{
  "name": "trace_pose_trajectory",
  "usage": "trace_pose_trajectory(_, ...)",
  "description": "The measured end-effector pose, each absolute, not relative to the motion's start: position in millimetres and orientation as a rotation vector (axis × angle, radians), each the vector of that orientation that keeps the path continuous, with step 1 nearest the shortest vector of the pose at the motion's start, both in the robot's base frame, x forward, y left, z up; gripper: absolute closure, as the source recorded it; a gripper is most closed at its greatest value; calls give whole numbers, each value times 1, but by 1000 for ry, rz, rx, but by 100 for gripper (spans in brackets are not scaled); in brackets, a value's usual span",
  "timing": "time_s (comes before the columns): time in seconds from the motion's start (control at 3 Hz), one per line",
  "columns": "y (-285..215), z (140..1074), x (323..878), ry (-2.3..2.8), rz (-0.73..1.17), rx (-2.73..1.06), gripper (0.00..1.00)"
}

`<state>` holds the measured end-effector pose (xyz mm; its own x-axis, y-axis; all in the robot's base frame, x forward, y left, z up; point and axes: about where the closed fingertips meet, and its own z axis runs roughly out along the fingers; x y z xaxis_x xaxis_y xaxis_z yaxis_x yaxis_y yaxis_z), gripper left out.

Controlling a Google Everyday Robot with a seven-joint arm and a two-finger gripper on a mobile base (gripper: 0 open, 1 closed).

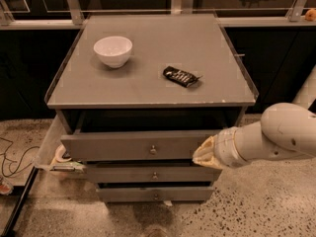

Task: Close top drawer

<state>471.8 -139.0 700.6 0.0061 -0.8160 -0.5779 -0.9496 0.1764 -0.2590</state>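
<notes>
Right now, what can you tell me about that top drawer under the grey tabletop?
The top drawer is wide, shallow and grey, wood by the look of it, with a long flat front and one small metal knob at its centre. It stands pulled partly out, level, leaving a dark gap under the tabletop; its inside is in shadow. The robot's gripper has backed off from the right end of its front and does not touch it.

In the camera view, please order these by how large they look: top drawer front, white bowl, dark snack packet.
1. top drawer front, clearly largest.
2. white bowl.
3. dark snack packet, somewhat smaller than the bowl.
The pincer is clear of the drawer front's right end.
</notes>
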Motion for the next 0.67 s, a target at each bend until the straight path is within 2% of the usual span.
trace_pose_trajectory(0.33, -140, 702, 471, 1833, 266, -1665, 15)
trace_pose_trajectory(0.67, -138, 697, 476, 1834, 264, -1675, 0)
